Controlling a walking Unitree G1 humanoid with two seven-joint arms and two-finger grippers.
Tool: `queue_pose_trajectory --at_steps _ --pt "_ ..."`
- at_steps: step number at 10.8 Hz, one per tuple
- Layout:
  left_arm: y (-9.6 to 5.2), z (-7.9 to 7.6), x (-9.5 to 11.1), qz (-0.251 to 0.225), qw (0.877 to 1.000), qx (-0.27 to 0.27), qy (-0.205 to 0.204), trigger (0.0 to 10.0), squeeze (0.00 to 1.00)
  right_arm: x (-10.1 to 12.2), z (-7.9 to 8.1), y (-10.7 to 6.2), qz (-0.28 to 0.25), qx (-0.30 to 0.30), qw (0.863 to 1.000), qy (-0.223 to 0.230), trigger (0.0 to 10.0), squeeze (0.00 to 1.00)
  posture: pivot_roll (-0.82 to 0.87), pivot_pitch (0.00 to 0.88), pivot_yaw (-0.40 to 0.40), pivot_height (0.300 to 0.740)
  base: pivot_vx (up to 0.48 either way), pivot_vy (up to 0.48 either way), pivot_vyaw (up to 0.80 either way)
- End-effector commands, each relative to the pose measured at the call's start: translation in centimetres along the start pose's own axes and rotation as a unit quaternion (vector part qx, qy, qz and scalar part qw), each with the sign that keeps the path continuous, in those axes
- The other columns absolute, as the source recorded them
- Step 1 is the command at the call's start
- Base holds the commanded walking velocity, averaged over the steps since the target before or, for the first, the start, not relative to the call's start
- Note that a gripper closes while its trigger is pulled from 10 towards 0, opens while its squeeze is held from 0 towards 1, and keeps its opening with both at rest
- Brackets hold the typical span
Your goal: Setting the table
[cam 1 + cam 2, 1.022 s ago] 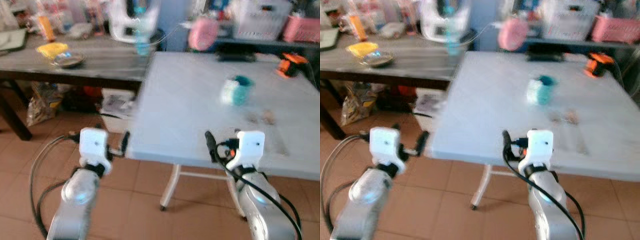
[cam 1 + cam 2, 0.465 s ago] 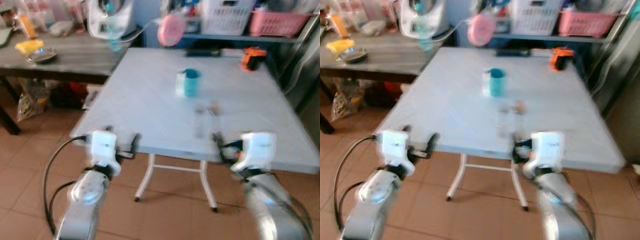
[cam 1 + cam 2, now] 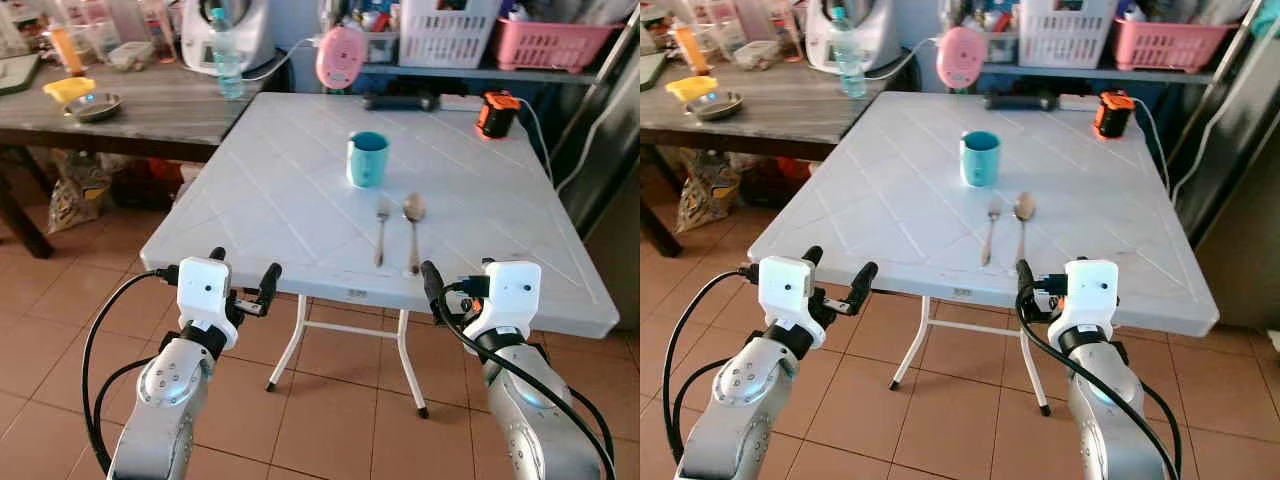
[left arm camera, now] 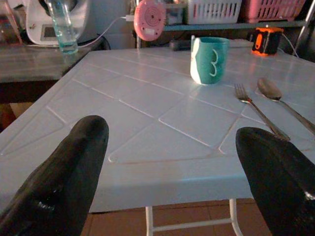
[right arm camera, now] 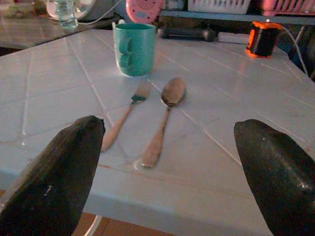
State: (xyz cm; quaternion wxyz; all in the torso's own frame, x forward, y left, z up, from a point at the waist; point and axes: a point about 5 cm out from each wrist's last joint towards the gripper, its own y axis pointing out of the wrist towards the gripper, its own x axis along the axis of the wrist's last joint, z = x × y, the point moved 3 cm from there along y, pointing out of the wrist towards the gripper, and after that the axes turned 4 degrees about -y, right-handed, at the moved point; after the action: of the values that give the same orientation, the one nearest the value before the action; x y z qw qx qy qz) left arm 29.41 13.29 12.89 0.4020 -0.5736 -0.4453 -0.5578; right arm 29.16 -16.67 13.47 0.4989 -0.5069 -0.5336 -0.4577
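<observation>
The left gripper [image 3: 243,287] hangs in front of the near left corner of the white plastic folding table [image 3: 290,200], short of its edge, its two black fingers [image 4: 64,182] spread wide with nothing between them. The right gripper [image 5: 172,189] sits in front of the table's near edge toward the right corner, its fingers [image 5: 56,169] likewise spread apart and empty.

Straight ahead of the right gripper, a little in from the near edge, lie a metal fork [image 3: 381,229] and a metal spoon [image 3: 414,228], side by side and roughly parallel, handles toward the robot, the fork on the left and the spoon on the right, close together but apart. Just beyond their heads, toward the middle of the table, a teal cup with a pale leaf pattern [image 3: 367,159] stands upright. From the left gripper these things lie ahead and off to the right.

Near the far right corner of the table sits a small orange and black device [image 3: 496,113], and along the far edge a dark elongated object [image 3: 400,100]. A round pink device [image 3: 340,56] stands just past the far edge.

To the left of the white table a dark wooden table [image 3: 130,110] carries a clear plastic bottle [image 3: 227,67], a metal bowl [image 3: 92,105] and a white appliance [image 3: 215,30]. A shelf behind holds a white plastic basket [image 3: 448,20] and a pink basket [image 3: 552,42]. The floor is brown tile [image 3: 330,420].
</observation>
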Motion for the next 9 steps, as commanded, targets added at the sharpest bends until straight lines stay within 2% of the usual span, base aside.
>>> queue_pose_trajectory --at_steps 1,9 --pt "-0.12 0.09 0.31 -0.007 1.000 -0.002 0.002 10.0 0.00 0.25 0.06 0.03 -0.004 0.003 1.000 0.001 10.0 0.00 0.00 0.027 0.024 0.740 0.000 0.000 0.00" --pt "-0.24 -0.26 0.18 -0.005 1.000 -0.015 -0.007 10.0 0.00 0.16 0.19 -0.18 0.000 0.004 1.000 0.001 10.0 0.00 0.00 0.037 0.024 0.740 0.299 0.000 0.00"
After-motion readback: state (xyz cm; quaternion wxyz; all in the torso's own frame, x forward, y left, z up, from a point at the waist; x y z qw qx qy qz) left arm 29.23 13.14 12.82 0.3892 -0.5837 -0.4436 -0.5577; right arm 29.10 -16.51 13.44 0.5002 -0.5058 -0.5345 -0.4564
